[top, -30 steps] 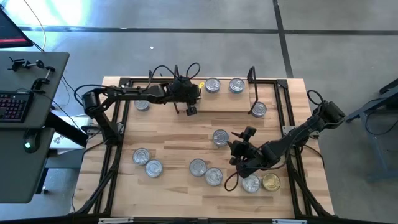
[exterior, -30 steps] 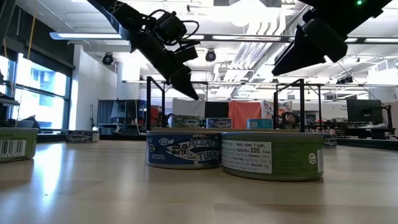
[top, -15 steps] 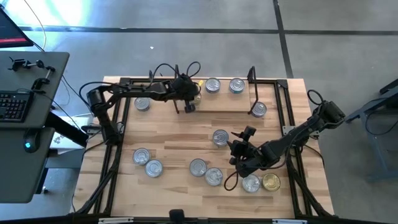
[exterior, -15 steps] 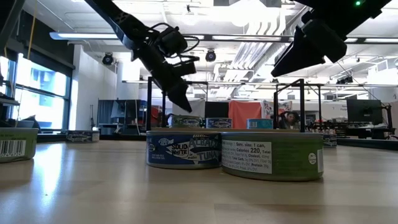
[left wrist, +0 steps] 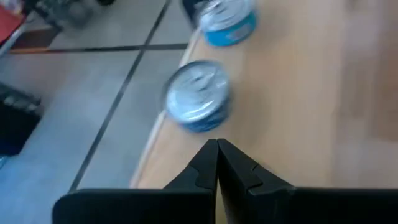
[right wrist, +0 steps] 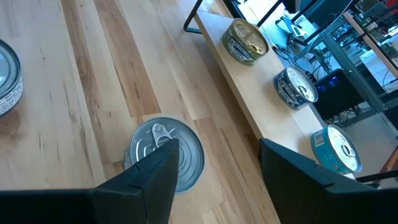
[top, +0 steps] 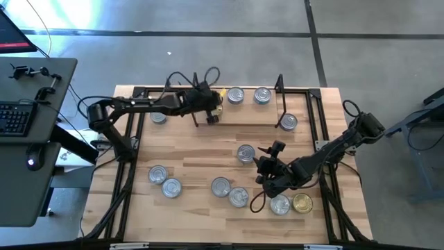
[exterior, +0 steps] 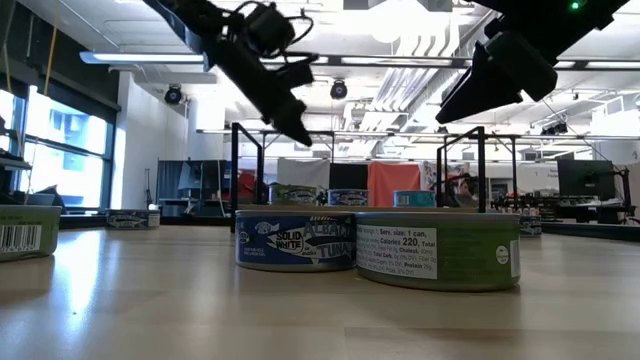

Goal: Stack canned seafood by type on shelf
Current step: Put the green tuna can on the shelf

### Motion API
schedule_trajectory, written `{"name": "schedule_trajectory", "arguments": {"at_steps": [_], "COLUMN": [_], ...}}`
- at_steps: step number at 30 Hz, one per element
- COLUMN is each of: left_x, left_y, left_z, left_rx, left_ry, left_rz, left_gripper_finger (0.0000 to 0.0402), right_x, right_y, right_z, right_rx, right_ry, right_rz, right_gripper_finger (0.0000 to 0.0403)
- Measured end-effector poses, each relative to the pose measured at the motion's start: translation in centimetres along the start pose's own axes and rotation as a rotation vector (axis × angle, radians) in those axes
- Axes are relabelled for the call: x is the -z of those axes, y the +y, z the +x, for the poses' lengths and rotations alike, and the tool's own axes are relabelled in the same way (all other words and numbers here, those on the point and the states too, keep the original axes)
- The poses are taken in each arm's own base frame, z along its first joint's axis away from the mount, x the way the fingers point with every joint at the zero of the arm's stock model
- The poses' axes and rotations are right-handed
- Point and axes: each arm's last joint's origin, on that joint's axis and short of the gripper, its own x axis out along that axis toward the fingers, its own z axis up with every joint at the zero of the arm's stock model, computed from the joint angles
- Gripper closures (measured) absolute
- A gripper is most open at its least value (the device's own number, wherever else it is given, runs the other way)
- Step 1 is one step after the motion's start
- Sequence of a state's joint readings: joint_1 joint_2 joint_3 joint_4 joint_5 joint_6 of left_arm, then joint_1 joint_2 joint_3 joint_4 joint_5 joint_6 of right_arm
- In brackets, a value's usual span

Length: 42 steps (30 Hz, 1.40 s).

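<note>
The left gripper (top: 211,118) hangs over the shelf (top: 239,117) with its fingers (left wrist: 205,165) pressed together on nothing; just beyond its tips sit two silver-lidded tins (left wrist: 198,96) on the shelf board. The right gripper (top: 262,169) hovers above the table (top: 194,156), jaws apart and empty, a silver-lidded tin (right wrist: 163,151) below them and other tins scattered around

Silver-lid tins, pale wood, black arms

Silver tin (right wrist: 165,153); gold-lid tin (top: 302,203); blue-label tuna tin (exterior: 296,240), green-label tin (exterior: 438,250); teal-sided tin (left wrist: 228,21); light wooden shelf (top: 243,119), black wire frames.
</note>
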<state>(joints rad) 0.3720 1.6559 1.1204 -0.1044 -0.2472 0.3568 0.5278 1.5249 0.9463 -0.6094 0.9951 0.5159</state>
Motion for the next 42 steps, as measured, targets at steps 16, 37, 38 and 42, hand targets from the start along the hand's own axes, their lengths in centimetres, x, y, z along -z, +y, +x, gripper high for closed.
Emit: {"name": "schedule_trajectory", "arguments": {"at_steps": [16,37,38,42], "left_x": [1.2,-0.1,0.2,1.3], "left_y": [-5.4,-3.7,-3.4,-2.5], "left_z": [5.3,2.9,3.2,4.4], "left_rx": [0.001,-0.019,-0.025,-0.044], "left_ry": [0.2,0.257,0.273,0.32], "left_rz": [-0.019,-0.087,-0.096,-0.118], "left_gripper_finger": [0.0401,0.0401,0.0401,0.0401], "right_x": [0.0,0.0,0.0,-0.1], "right_y": [0.0,0.0,0.0,0.0], "right_z": [0.0,0.0,0.0,0.0], "right_rx": [-0.001,-0.005,-0.005,-0.005], "right_ry": [-0.002,-0.001,-0.001,-0.002], "right_rz": [0.005,0.01,0.01,0.014], "right_gripper_finger": [0.0192,0.0192,0.0192,0.0192]}}
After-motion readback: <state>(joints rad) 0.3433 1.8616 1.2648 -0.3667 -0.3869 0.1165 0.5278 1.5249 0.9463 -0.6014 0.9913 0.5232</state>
